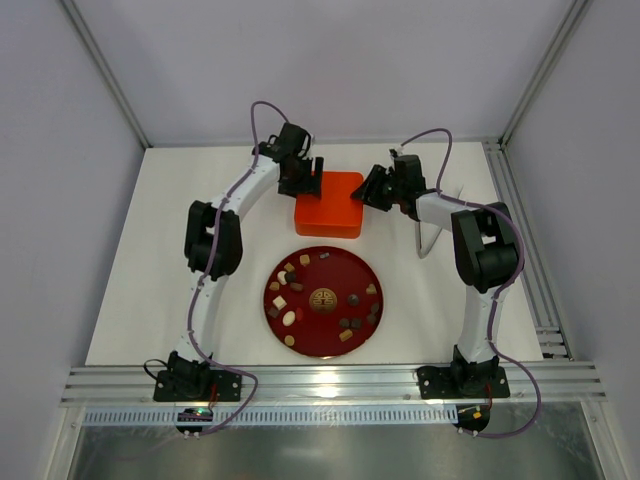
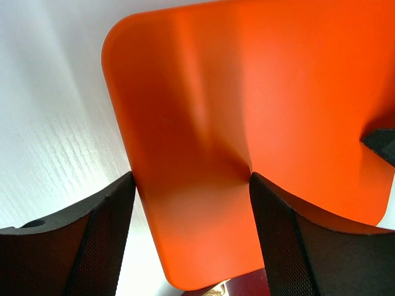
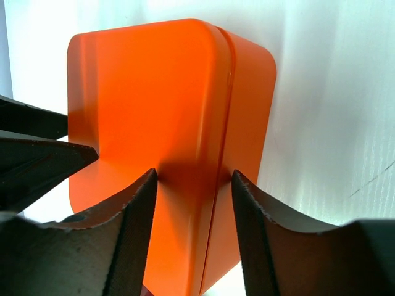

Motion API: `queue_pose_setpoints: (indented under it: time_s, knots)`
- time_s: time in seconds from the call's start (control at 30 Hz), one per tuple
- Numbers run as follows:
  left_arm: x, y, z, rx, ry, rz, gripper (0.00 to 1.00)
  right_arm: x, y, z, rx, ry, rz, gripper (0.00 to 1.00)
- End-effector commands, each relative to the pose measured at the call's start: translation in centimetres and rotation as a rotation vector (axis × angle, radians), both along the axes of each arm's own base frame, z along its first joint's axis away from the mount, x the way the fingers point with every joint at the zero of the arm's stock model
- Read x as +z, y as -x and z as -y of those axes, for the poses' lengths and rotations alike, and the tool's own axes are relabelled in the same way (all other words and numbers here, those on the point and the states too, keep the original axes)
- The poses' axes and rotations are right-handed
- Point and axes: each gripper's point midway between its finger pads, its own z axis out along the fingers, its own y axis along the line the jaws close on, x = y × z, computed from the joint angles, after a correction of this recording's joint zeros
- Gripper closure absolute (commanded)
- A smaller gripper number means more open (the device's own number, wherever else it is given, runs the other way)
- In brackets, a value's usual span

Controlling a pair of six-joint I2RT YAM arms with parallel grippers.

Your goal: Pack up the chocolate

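Observation:
The chocolate (image 1: 290, 317) lies as several small brown, tan and cream pieces on a dark red plate (image 1: 325, 275) with a gold emblem. Behind the plate stands a closed orange box (image 1: 328, 205). My left gripper (image 1: 318, 178) is at the box's back left corner. In the left wrist view one finger is at the box's left edge and the other is over the box. My right gripper (image 1: 368, 190) is at the box's right back corner. In the right wrist view it (image 3: 194, 174) straddles the box (image 3: 148, 92) at the lid seam; contact is unclear.
A metal rail (image 1: 520, 230) runs along the table's right edge, and another crosses the front by the arm bases. A thin white loop (image 1: 430, 240) lies right of the box. Frame posts rise at the back corners.

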Motion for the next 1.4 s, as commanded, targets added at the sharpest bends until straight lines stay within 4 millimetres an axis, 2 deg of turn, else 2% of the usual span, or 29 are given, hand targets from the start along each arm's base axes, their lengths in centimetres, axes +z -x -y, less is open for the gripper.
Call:
queue_pose_setpoints:
  time_s: [0.0,0.27,0.63,0.93,1.07,1.2,1.23,1.27,1.37]
  knots:
    - [-1.3,1.8,0.8,-0.046,-0.058,-0.034,0.28,2.2,0.1,-2.3,0.054,-0.076,0.056,0.5]
    - [-2.3,2.4,0.8,-0.051,-0.074,-0.062,0.28,1.1,0.3,-2.5,0.053,-0.092,0.026,0.55]
    - [-2.3,2.7,1.2,-0.062,-0.066,-0.072,0.29,0.0,0.5,-2.1,0.045,-0.06,-0.013,0.61]
    - [-1.5,2.6,1.3,-0.07,-0.063,-0.063,0.29,0.0,0.7,-1.9,0.046,-0.055,-0.016,0.71]
    - [-1.5,2.7,1.2,-0.074,-0.069,-0.071,0.29,0.6,0.6,-2.0,0.048,-0.052,-0.002,0.63]
    - [-1.8,3.0,0.9,-0.08,-0.084,-0.08,0.29,1.3,0.8,-2.0,0.051,-0.057,0.002,0.61]
    - [-1.9,3.1,0.8,-0.08,-0.09,-0.087,0.29,1.1,1.0,-1.9,0.051,-0.053,-0.004,0.53]
    - [-2.1,3.1,0.8,-0.082,-0.09,-0.09,0.29,1.2,1.1,-2.0,0.054,-0.051,-0.002,0.5]
    - [-2.3,3.2,0.7,-0.083,-0.101,-0.1,0.29,1.2,1.8,-1.7,0.056,-0.049,-0.008,0.47]
